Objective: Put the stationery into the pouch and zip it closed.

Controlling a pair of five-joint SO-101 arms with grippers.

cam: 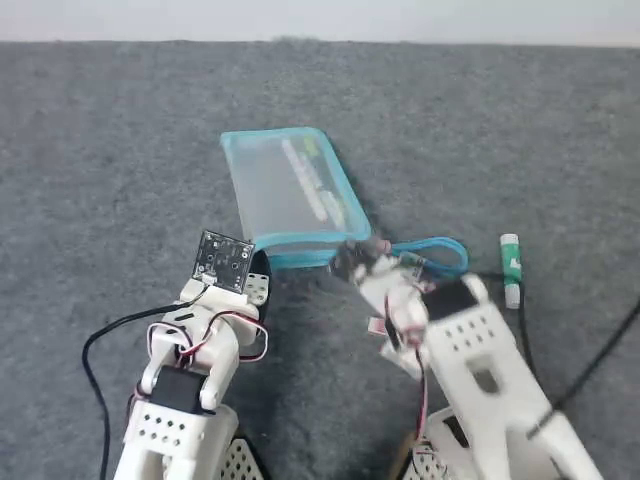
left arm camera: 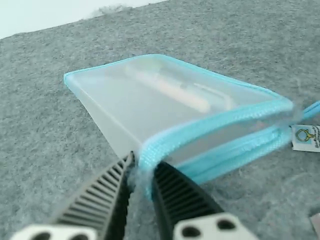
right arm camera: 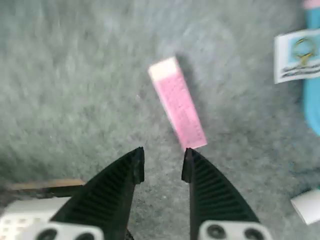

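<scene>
The left gripper (left arm camera: 141, 172) is clamped on the near zipper corner of the pouch (left arm camera: 150, 105); the right gripper (right arm camera: 162, 165), fingers apart, hangs just short of the pink eraser (right arm camera: 178, 107).

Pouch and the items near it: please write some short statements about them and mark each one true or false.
1. The pouch has some stationery inside it, seen through its clear wall. True.
2. The right gripper is shut on the pink eraser. False: its fingers are open and the eraser lies on the mat in front of them.
3. The left gripper pinches a corner of the pouch at its blue zipper edge. True.
4. The green-and-white stick is inside the pouch. False: it lies on the mat, apart from the pouch.
</scene>
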